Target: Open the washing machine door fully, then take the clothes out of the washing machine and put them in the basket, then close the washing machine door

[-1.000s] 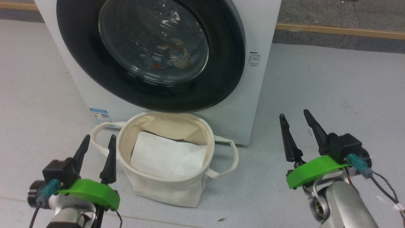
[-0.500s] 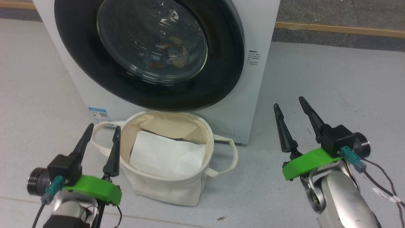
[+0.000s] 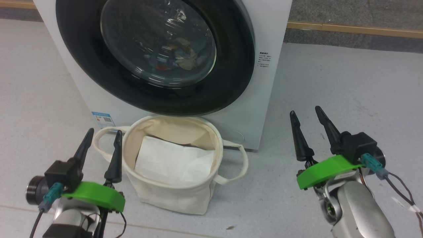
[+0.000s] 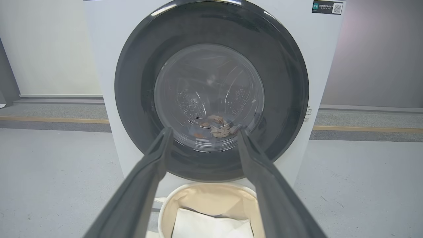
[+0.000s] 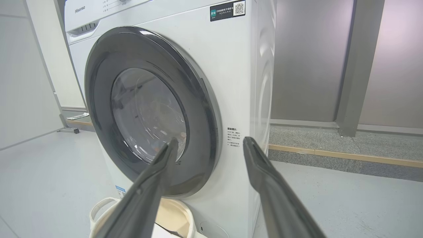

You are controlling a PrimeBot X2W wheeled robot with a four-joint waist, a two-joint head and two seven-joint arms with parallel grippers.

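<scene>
Having dipped slightly nearer, the right gripper (image 3: 304, 109) stands spread and empty, as does the left gripper (image 3: 104, 130); the shut, glossy black-rimmed round glass washing machine door (image 3: 231, 66) lies far-left of it, right arm nearer its right edge.

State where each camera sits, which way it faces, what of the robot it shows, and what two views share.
Head view: on the head, looking forward and down at the washing machine door and basket; left gripper and right gripper, both open.
Left wrist view: on the left wrist, facing the door squarely; its fingers frame it.
Right wrist view: on the right wrist, facing the washing machine at an angle; its fingers show.
Shared: both wrist views catch the door and basket rim.
</scene>
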